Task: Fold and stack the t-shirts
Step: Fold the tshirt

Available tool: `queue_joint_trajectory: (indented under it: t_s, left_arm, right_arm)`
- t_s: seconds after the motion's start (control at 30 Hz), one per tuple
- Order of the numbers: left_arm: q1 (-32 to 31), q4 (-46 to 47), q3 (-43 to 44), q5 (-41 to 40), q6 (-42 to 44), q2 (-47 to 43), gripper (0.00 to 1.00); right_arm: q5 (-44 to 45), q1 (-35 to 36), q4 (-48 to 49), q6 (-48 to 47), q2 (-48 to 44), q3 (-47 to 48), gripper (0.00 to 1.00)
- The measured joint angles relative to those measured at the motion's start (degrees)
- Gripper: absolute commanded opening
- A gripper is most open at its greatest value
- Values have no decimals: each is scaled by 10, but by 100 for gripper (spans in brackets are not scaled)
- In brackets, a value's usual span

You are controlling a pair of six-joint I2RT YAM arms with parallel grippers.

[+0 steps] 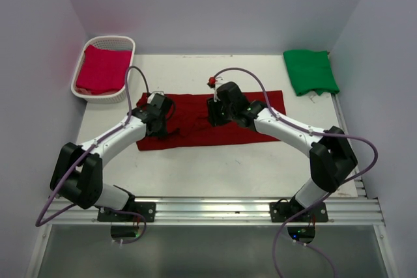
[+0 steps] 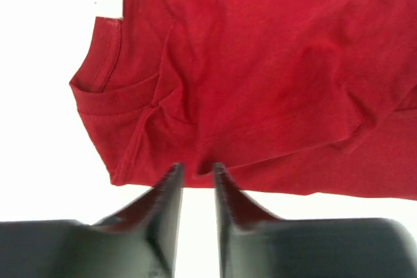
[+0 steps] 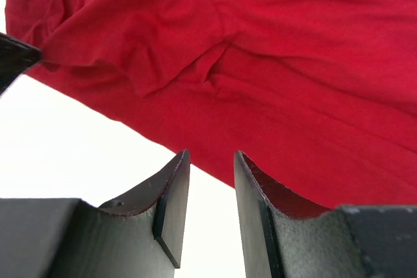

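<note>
Left end effector [image 2: 197,168] and right end effector [image 3: 212,155], both slightly parted and empty, hover at the edge of the maroon t-shirt [image 1: 192,128]. Looks mid-fold; next, pinch the cloth and fold it over.

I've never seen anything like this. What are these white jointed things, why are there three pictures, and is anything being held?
Those are two robot arms bolted at the near edge of a white table. The wide picture looks down from above and behind them. The other two come from a camera on each wrist, so the dark prongs there are that arm's own fingers. A dark maroon t-shirt lies spread in the middle, with the left gripper and right gripper at its edge. Their fingers stand apart and seem to grip nothing. A green t-shirt lies folded far right, and a crimson t-shirt sits in a white basket far left.
</note>
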Motion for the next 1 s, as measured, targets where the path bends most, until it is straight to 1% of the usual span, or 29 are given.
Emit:
queue_joint_trajectory:
  t_s: [0.03, 0.07, 0.1, 0.13, 0.33, 0.5, 0.77, 1.0]
  left_arm:
    - [0, -3, -1, -2, 0, 0, 65]
    - [0, -6, -3, -6, -2, -1, 81]
    - [0, -7, -6, -10, -7, -3, 94]
    - [0, -8, -9, -14, -12, -8, 100]
    - [0, -10, -21, -25, -31, -67, 100]
    - [0, -2, -21, -28, -40, -111, 100]
    - [0, 4, -23, -29, -57, -154, 100]
    - [0, 4, -23, -34, -59, -176, 100]
  right_arm:
    - [-10, 0, 0, 2, 6, 0, 37]
    - [-16, 0, 0, 4, 12, 1, 37]
    - [-25, 0, 0, 5, 18, 2, 37]
    - [-32, 0, 0, 7, 24, 3, 37]
    - [-76, 4, 6, 15, 69, 27, 37]
    - [-98, 23, 7, 15, 126, 84, 37]
    - [-110, 60, -5, 14, 226, 187, 36]
    - [-89, 78, -34, 12, 263, 208, 36]
